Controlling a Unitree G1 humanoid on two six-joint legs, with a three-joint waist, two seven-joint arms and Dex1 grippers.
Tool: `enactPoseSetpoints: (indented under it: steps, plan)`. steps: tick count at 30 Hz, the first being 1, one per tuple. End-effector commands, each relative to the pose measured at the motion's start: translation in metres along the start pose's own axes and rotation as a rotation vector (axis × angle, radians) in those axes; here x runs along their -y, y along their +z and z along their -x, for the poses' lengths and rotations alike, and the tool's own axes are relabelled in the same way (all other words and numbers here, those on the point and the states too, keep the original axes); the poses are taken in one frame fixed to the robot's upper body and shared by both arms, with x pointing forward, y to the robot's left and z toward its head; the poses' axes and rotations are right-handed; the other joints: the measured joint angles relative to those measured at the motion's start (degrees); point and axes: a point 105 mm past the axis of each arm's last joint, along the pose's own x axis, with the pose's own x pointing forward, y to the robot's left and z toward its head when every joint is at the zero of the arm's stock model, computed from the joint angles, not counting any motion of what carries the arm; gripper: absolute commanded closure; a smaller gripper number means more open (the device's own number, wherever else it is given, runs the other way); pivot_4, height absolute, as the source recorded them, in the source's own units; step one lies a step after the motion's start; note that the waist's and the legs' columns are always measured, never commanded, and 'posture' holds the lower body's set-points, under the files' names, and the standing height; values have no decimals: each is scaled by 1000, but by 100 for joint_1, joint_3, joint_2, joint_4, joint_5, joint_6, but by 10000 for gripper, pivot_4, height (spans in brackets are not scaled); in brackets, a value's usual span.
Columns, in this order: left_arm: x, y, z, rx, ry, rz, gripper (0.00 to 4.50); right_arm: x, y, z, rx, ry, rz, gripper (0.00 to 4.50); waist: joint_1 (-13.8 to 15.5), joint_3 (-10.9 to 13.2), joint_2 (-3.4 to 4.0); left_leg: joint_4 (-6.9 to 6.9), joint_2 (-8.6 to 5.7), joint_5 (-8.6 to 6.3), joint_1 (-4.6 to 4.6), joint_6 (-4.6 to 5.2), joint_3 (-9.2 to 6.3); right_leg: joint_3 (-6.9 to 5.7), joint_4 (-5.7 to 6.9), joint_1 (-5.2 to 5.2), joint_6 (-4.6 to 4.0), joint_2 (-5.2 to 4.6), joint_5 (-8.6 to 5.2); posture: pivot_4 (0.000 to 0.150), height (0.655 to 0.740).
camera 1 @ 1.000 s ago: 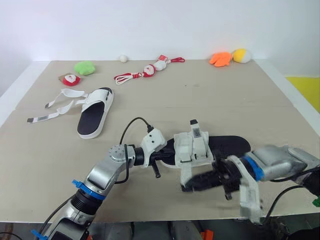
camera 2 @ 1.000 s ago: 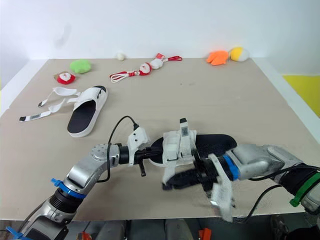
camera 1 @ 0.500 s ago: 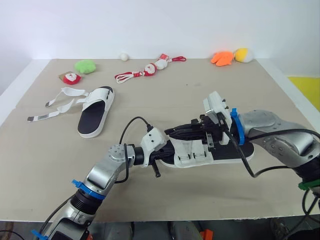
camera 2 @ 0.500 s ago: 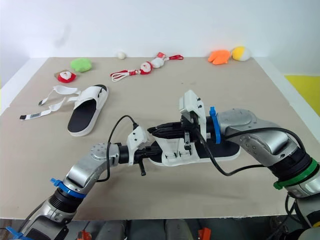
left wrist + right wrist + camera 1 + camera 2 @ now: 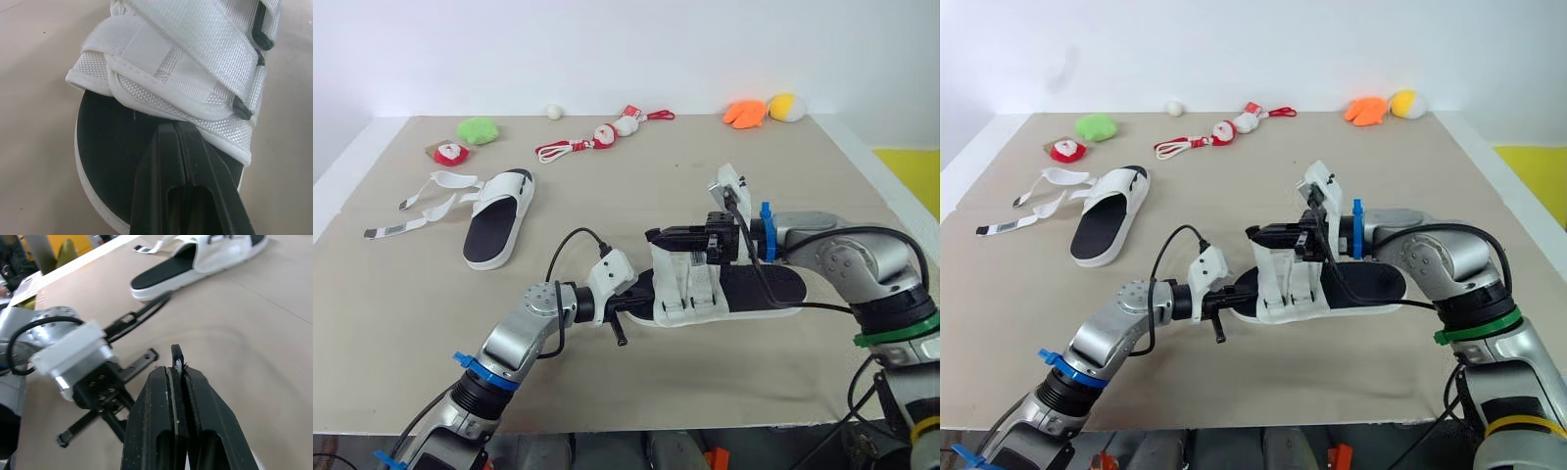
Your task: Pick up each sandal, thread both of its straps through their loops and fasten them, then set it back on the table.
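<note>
Right hand (image 5: 176, 373): pinched shut on the end of a white strap (image 5: 686, 279), holding it up off the upper, probably to pull the fastening tight.
Left hand (image 5: 175, 131): fingers pressed together, tips on the black footbed (image 5: 107, 147) at the toe, likely pinning the sandal against that pull.
Near sandal (image 5: 759, 289): flat on the surface (image 5: 656, 176) between both hands, toe touching the left hand, straps directly under the right.
Other sandal (image 5: 499, 225): well apart to the left, straps splayed loose, not yet fastened.
</note>
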Motion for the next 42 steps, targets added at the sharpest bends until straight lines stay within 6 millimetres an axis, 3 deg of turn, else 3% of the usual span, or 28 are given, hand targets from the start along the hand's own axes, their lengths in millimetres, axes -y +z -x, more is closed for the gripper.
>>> enactPoseSetpoints:
  steps: [1, 28, 40, 41, 42]
  plan:
    - [3, -22, -2, -84, -6, 44, 45000, 7, 21, 12, 60, -59, 56, 43341, -1, 0, 0, 0, 0, 0, 0, 0, 0, 0, 0, 0, 1, 0, 1, 1500, 7400]
    - [4, -22, -3, -82, -17, 43, 45000, 51, -20, 18, -140, -317, 87, 43341, -9, 0, 0, 3, 0, 0, 1, 1, 0, 1, 0, 1, 8, 1, 5, 1500, 7400]
    - [4, -22, -3, -82, -17, 42, 45000, 53, -20, 14, -172, -334, 222, 43341, -18, 0, 0, 9, -1, 4, 1, 6, 0, 1, -1, 3, 11, 1, 9, 1500, 7400]
    - [4, -22, -3, -83, -16, 42, 45000, 54, -20, 15, -173, -335, 221, 36567, -18, 0, 0, 9, -1, 4, 1, 6, 0, 1, 0, 3, 11, 1, 9, 1500, 7400]
    - [4, -22, -3, -82, -16, 43, 45000, 53, -18, 15, -160, -328, 223, 33871, -18, 0, 0, 9, -1, 4, 1, 6, 0, 1, -1, 3, 11, 1, 9, 1500, 7400]
